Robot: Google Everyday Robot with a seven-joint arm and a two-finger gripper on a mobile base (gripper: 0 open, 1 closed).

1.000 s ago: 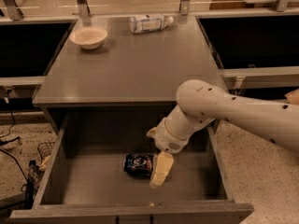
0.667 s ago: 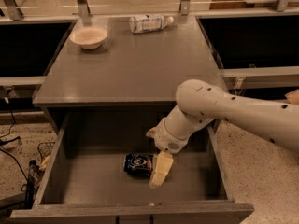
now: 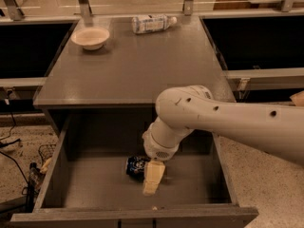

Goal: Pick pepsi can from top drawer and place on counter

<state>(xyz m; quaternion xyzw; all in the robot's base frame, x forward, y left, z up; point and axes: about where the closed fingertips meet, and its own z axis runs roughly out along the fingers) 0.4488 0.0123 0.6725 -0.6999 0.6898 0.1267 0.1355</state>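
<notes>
Item: pepsi can [image 3: 136,166], appearing to be lying on its side on the floor of the top drawer [image 3: 95,194], near the middle and apart from every wall.
Container: the drawer is standing pulled fully out below the tabletop [image 3: 137,65], with nothing else showing on its floor.
Tool: the tool [image 3: 152,178] is hanging down inside the drawer, its pale tip sitting just beside the can on the can's right and reaching a little nearer the drawer front.
Tool state: it is released, standing fully open.
Arm: the white arm [image 3: 228,122] is reaching in from the right, its elbow passing over the drawer's right side.
Handling, judged: thin metal, rigid if full but denting under a hard squeeze. The smooth round wall is likely making it slippery and prone to rolling when nudged sideways.
Hold point, judged: across the middle of the cylinder, jaws square to its long axis and clear of the silvery ends.
Destination: the tabletop's front half is looking suitable for setting the can down.
Other stock: a shallow bowl [image 3: 90,37] is sitting at the back left, and a clear bottle [image 3: 152,23] is lying at the back edge.
</notes>
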